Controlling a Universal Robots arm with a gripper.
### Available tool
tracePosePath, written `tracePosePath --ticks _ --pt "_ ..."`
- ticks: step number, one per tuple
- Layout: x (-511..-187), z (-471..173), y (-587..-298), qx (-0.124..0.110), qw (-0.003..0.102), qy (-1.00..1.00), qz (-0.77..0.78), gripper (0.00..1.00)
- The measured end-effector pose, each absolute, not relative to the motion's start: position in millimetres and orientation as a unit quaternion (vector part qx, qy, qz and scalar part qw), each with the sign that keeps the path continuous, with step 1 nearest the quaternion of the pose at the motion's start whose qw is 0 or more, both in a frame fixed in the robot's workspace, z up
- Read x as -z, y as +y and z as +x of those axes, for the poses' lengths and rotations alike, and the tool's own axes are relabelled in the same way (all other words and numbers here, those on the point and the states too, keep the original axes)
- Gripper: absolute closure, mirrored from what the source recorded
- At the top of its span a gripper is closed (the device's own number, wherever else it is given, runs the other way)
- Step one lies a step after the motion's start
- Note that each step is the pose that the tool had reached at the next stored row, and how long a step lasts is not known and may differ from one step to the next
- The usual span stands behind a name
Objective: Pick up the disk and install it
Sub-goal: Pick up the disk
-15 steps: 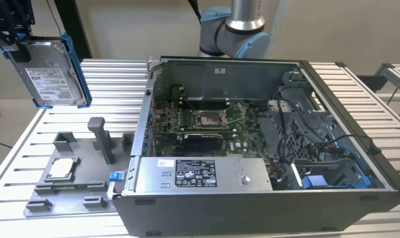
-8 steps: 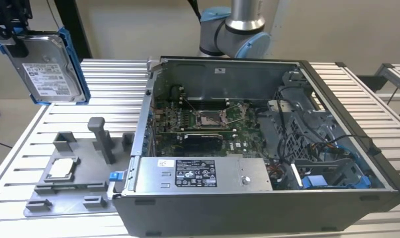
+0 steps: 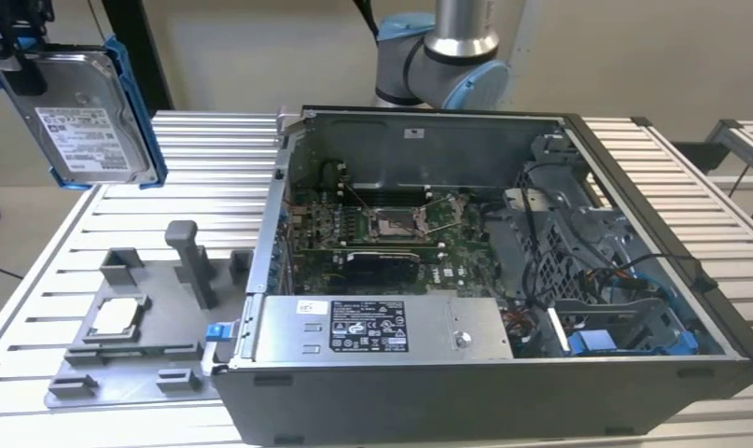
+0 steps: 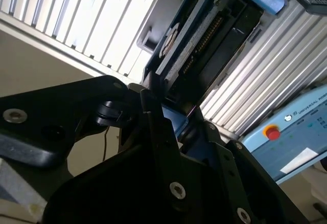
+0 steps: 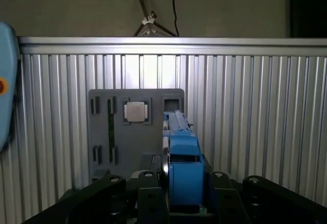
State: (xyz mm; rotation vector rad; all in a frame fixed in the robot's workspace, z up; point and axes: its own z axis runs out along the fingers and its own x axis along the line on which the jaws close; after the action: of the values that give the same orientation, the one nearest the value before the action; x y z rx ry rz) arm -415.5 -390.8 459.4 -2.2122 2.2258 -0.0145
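Disk (image 3: 96, 117): held upright (blue frame on), high above the desk (image 3: 202, 159)
Tool (image 3: 25, 75): clamped on disk's upper corner

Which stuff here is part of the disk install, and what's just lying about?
Job: the disk, clamped in the hand, up off the table; open computer case, likely where it goes.
Lying about: small chip in its grey tray; silver labelled box inside the case; blue pendant with red button.

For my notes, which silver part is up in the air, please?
The blue-framed disk; the chip lies in its tray, the labelled box in the case.
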Motion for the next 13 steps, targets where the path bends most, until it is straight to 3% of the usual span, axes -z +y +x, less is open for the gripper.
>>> tracePosePath --ticks 13 --pt "-476.1 -415.5 -390.8 0.005 0.002 0.709 -0.705 1.0"
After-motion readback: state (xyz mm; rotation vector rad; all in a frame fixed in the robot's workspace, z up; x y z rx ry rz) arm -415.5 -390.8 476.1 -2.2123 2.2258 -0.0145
